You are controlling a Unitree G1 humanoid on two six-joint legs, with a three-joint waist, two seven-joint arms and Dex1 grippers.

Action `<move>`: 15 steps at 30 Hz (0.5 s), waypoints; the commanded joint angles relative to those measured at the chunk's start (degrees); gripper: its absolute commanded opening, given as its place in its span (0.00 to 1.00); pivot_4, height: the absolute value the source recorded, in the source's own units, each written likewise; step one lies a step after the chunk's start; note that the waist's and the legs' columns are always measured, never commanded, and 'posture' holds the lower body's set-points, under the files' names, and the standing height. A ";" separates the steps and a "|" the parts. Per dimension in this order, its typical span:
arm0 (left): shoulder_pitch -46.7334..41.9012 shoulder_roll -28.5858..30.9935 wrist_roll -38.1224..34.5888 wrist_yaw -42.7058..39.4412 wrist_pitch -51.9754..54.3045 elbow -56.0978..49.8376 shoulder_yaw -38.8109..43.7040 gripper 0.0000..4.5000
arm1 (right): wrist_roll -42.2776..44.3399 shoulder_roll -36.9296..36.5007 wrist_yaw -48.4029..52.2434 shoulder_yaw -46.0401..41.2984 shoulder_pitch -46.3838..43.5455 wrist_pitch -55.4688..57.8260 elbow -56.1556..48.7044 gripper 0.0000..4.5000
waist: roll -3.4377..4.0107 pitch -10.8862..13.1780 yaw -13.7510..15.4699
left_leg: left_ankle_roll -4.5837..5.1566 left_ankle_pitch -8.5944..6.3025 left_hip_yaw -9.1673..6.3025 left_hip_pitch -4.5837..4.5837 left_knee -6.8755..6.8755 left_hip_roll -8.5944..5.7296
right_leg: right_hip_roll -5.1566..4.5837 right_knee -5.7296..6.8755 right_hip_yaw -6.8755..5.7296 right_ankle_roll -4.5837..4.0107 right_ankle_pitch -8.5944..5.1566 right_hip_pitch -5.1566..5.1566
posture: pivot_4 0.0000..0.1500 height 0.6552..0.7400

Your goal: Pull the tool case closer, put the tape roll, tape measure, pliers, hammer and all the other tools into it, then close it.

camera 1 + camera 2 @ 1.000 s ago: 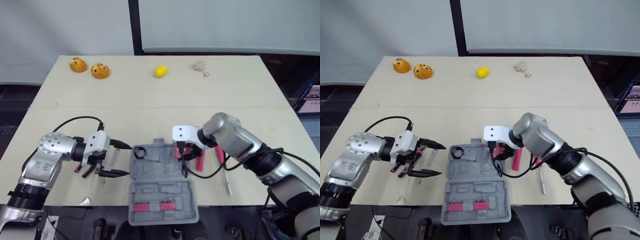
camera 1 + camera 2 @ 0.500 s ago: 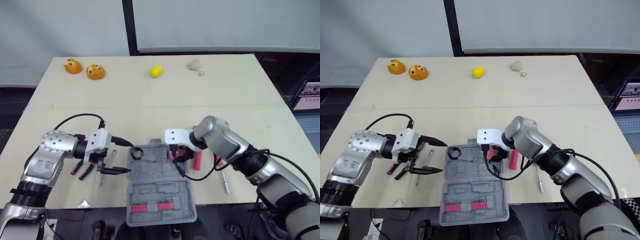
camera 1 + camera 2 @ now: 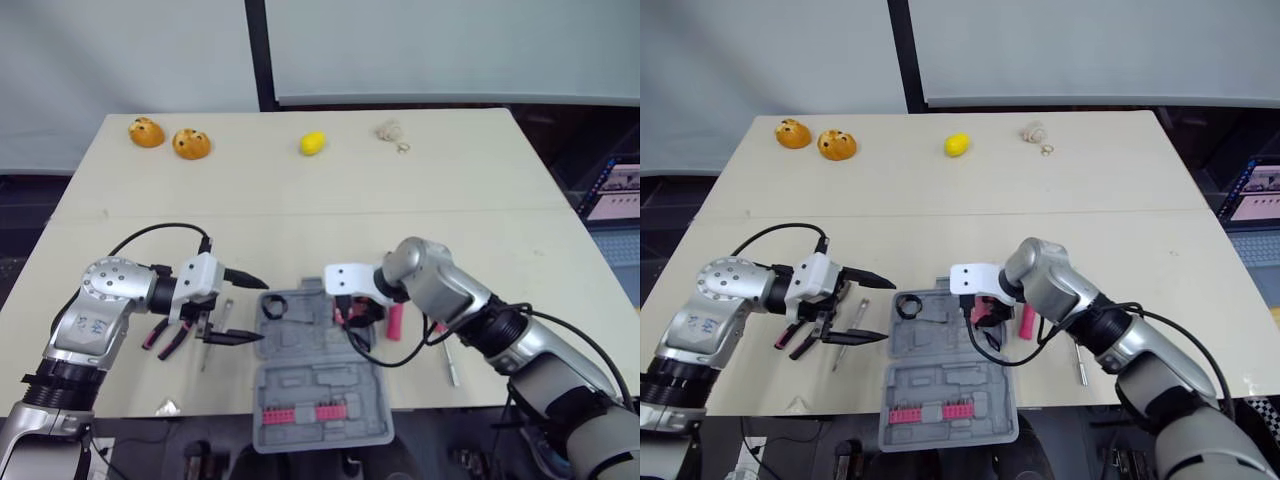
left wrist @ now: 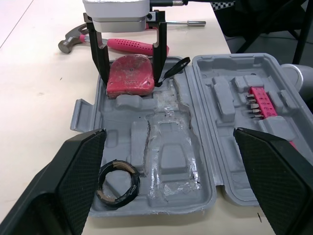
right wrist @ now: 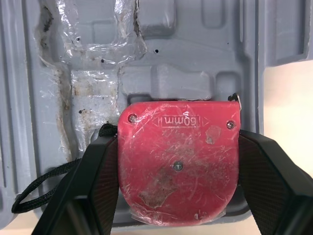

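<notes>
**Right pincer (image 4: 131,78) edges tape measure (image 5: 178,161) further left over open tool case (image 3: 320,375)**

Half a second on, the right arm has carried its load slightly leftward above the case's tray, while the left arm has barely shifted. On the table (image 3: 300,215), red-handled pliers (image 3: 168,340) lie beneath the left forearm, which is bent at the elbow and held level, pointing right toward the case. Its left pincer (image 3: 258,310) hovers with both black fingers spread wide apart, just short of the tray's left edge. The black tape roll (image 4: 117,183) sits in the tray's far-left corner. The grey case lies open at the table's near edge, its lid half toward the robot. The right arm reaches in from the right, wrist turned down, its pincer clamped on the red tape measure at the tray's far-right corner. The pink-handled hammer (image 4: 132,46) lies on the table just beyond.
</notes>
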 commanded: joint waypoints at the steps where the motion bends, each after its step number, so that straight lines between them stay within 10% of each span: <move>1: -1.08 -0.11 -0.21 0.31 0.07 -0.70 0.42 1.00 | -0.67 0.05 -0.60 -2.67 -1.84 -0.37 -3.40 0.98 | 0.00 0.00 -0.02 | 0.00 0.00 0.00 0.00 0.00 0.00 | 0.00 0.00 0.00 0.00 0.00 0.00 | 1.00 0.96; 15: -0.91 0.45 -1.01 1.11 1.49 -2.37 1.39 1.00 | 18.76 -1.64 -5.13 -28.25 23.41 -9.22 -17.84 0.93 | -0.31 -0.22 0.56 | 0.00 -0.01 -0.23 -0.11 0.01 -0.05 | -0.02 -0.08 -0.21 0.01 0.00 0.09 | 1.00 0.96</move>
